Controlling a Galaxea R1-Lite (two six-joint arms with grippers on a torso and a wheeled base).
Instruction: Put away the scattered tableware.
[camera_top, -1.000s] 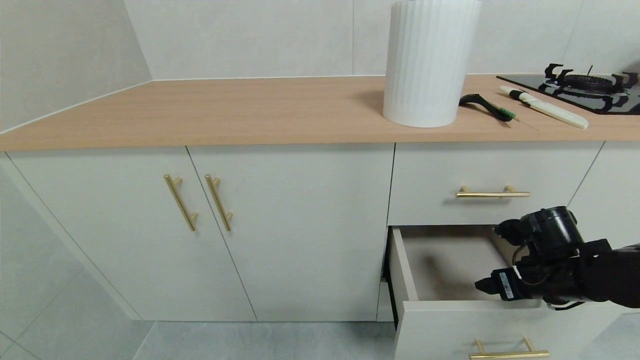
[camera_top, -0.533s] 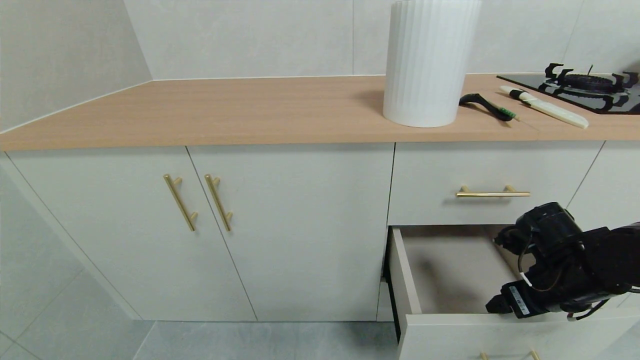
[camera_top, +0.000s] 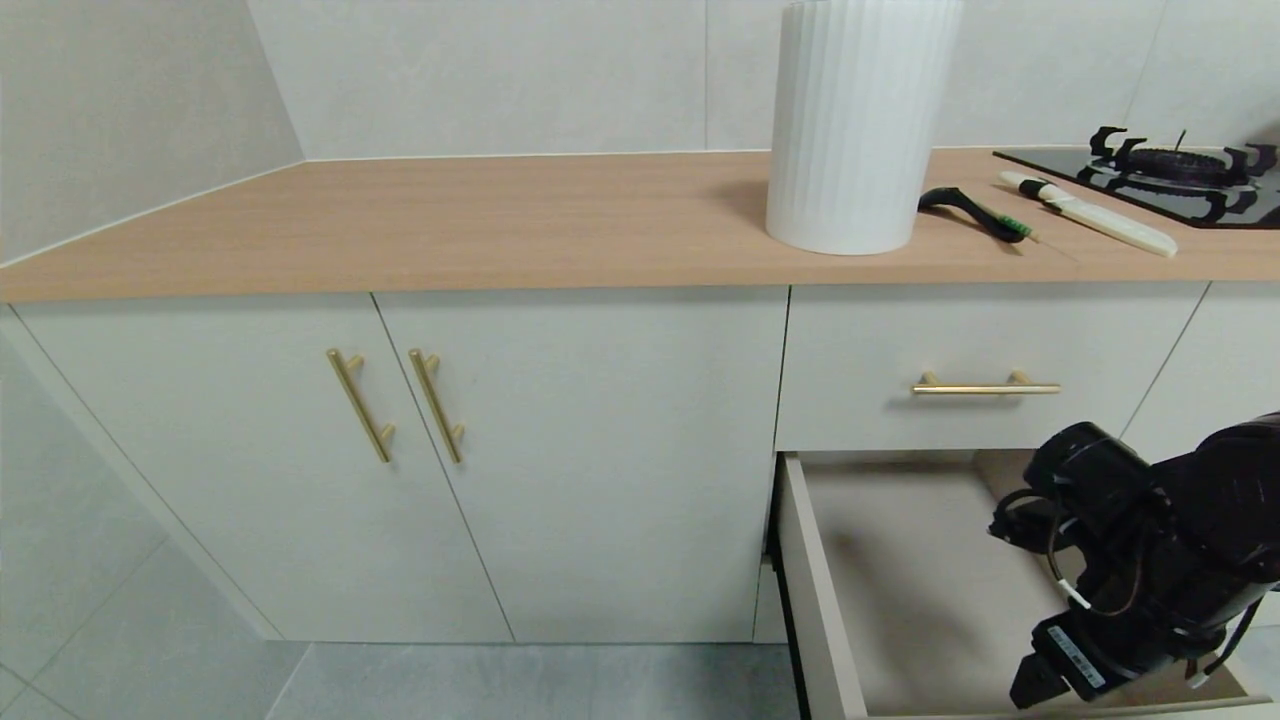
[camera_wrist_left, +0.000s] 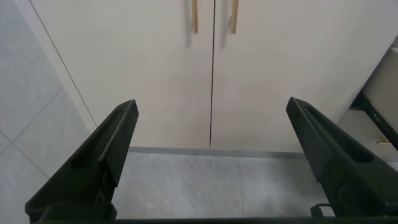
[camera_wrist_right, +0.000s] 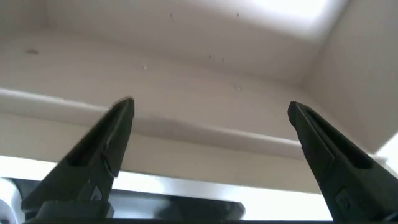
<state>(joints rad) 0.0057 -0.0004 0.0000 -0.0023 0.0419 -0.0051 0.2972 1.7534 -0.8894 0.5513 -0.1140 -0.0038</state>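
Head view: the knife (camera_top: 1090, 215) and black-handled tool (camera_top: 968, 209) lie just right of the white canister (camera_top: 855, 130). Your right gripper (camera_top: 1040, 685) sits below it in the open drawer (camera_top: 812, 570), so rising carelessly could snag the rim.
Left wrist: the left gripper (camera_wrist_left: 211, 107) is spread, empty.
Right wrist: its jaws are spread, empty.

Kitchen: gas hob (camera_top: 1180, 175), cabinets (camera_top: 560, 460).

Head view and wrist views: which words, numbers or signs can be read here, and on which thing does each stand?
None can be read.
The white label on the right gripper: dark print, too small to read.
The white ribbed container, the white knife, the open drawer: no print visible.
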